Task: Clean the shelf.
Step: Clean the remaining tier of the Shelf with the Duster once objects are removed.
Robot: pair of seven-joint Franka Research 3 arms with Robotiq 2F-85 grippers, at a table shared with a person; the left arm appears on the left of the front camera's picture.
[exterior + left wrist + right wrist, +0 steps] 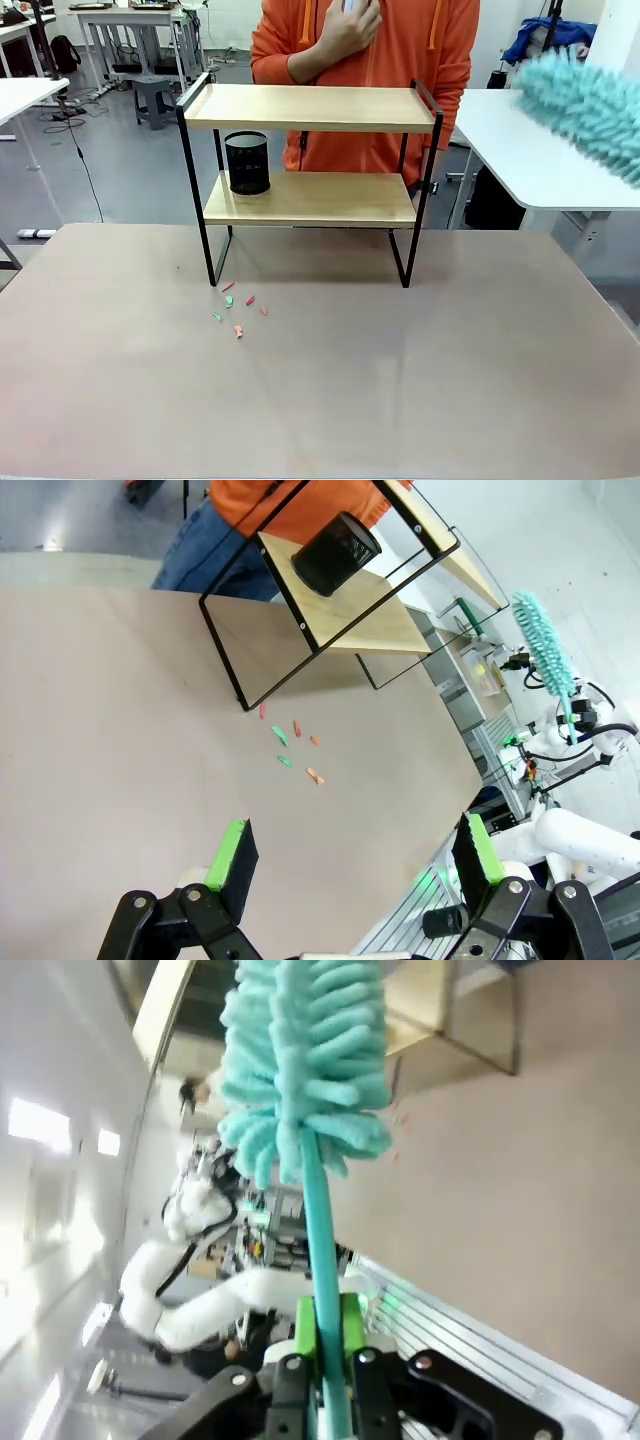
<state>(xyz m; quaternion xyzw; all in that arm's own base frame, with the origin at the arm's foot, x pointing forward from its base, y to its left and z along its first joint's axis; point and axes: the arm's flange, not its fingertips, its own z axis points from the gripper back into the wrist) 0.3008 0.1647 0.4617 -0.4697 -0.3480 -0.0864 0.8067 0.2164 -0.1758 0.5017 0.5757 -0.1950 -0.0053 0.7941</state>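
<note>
- Since it is thin black metal framing around two light wooden boards, the small two-tier shelf (pixel 310 108) probably weighs little. It looks stiff but easy to push or tip. It stands on four legs at the far middle of the brown-topped table (pixel 420 380), just in front of a person in an orange hoodie. A sweep along the boards suits it better than a grip.
- Up at the right, well apart from the shelf, is the teal fluffy duster (pixel 585 105). Its head looks soft and yielding, and its thin handle stiff. The right gripper (pixel 325 1355) is clamped on that handle low down, a sound place to hold it.
- Over the near table, the left gripper (pixel 357 848) hangs with its jaws wide apart, holding nothing.
- On the lower board's left end sits a black mesh cylindrical cup (pixel 247 162). Its contents cannot be made out, and it looks light enough to knock over.
- By the shelf's front left leg, small red and green scraps (pixel 238 308) lie loose on the table.
</note>
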